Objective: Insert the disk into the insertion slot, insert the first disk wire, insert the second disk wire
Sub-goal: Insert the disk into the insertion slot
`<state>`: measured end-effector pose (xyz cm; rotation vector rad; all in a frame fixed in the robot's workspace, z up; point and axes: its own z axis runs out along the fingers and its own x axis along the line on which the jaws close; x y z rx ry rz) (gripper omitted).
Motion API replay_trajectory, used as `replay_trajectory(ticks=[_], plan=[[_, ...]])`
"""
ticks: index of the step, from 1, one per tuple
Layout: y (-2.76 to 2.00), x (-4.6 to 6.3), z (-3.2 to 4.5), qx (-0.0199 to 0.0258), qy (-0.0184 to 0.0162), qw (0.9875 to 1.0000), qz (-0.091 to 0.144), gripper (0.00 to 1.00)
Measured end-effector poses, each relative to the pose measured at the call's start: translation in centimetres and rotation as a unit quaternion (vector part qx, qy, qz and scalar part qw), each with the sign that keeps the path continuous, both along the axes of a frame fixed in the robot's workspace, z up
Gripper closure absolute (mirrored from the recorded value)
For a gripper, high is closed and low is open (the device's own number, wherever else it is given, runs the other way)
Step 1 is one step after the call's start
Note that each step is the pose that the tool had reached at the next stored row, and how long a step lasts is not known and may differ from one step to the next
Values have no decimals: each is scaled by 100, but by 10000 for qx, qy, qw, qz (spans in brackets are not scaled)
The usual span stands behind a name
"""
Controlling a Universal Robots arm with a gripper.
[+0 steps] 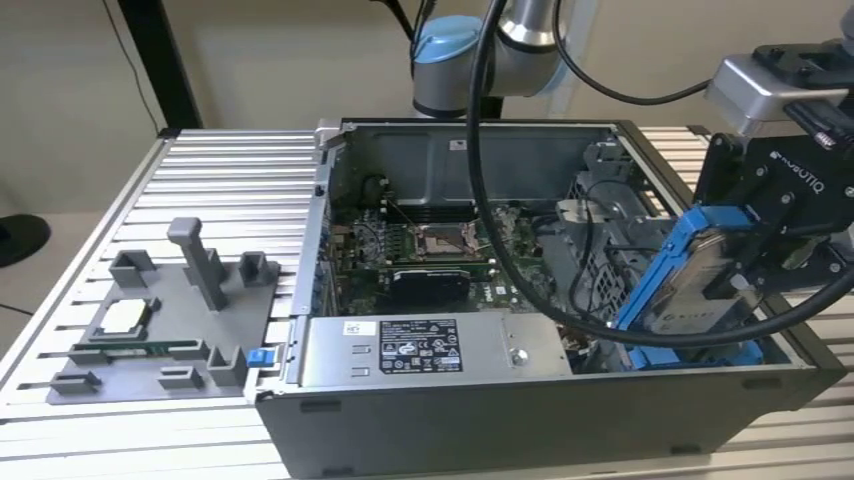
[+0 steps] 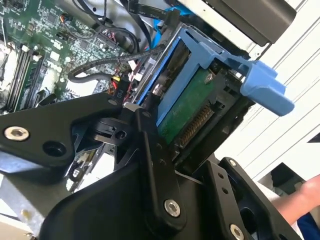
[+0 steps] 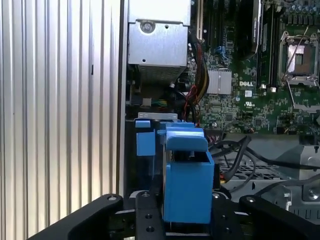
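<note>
My gripper is shut on the disk, a silver drive in a bright blue caddy frame. I hold it tilted on edge above the open computer case, at the exterior view's right. Below it sits the grey metal drive cage with its insertion slot. In the second wrist view the disk's green circuit board and connector edge face the camera between my black fingers. In the first wrist view the caddy hangs inside the case's edge. Loose black disk wires lie inside the case beside the drive cage.
The case holds a green motherboard and a grey labelled power-supply box along its near wall. My arm's thick black cable hangs across the case. A grey fixture tray lies on the slatted table. A person's hand is nearby.
</note>
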<state>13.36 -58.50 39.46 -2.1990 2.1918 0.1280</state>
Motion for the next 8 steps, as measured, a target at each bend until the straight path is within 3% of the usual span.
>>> replay_trajectory(ticks=[2,8], plan=[[0,0,-17,40,0,10000,-1,0],[0,0,-45,78,0,10000,-2,0]])
